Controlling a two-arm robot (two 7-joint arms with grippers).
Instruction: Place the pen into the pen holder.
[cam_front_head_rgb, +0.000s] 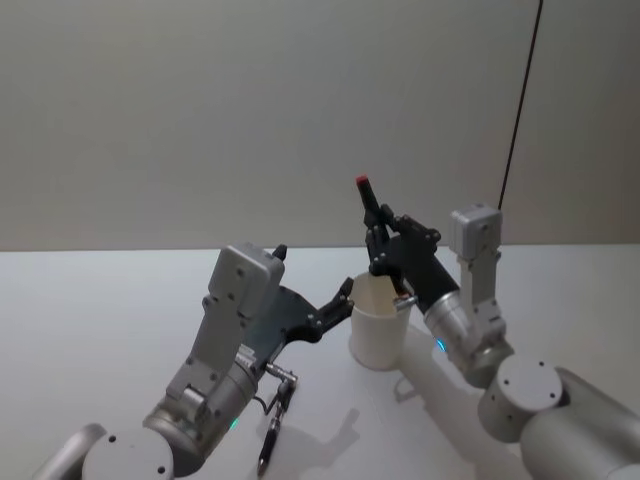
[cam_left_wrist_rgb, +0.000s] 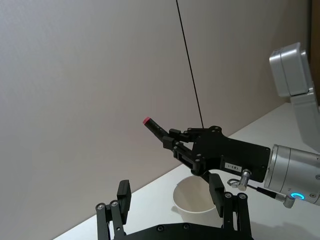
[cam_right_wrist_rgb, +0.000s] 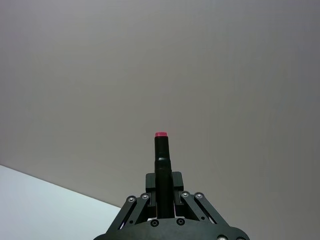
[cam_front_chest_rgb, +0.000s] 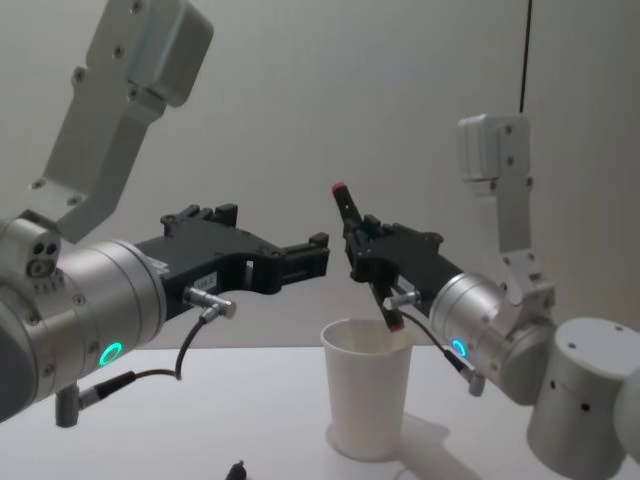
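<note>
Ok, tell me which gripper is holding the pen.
The right gripper, shut on the red-tipped pen over the pen holder; the left gripper hangs open and empty beside it.

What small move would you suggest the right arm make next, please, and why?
Probably lower the right gripper a little: its jaws hold the pen tilted, lower tip just at the rim of the pen holder, so releasing now might miss. The left gripper hovers open nearby.

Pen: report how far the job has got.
Done: the right gripper has the pen clamped and tilted above the pen holder. In hand: its lower tip sits about level with the rim, over the opening. To do: lower it in and release. The left gripper hangs open beside the pen holder, holding nothing.
</note>
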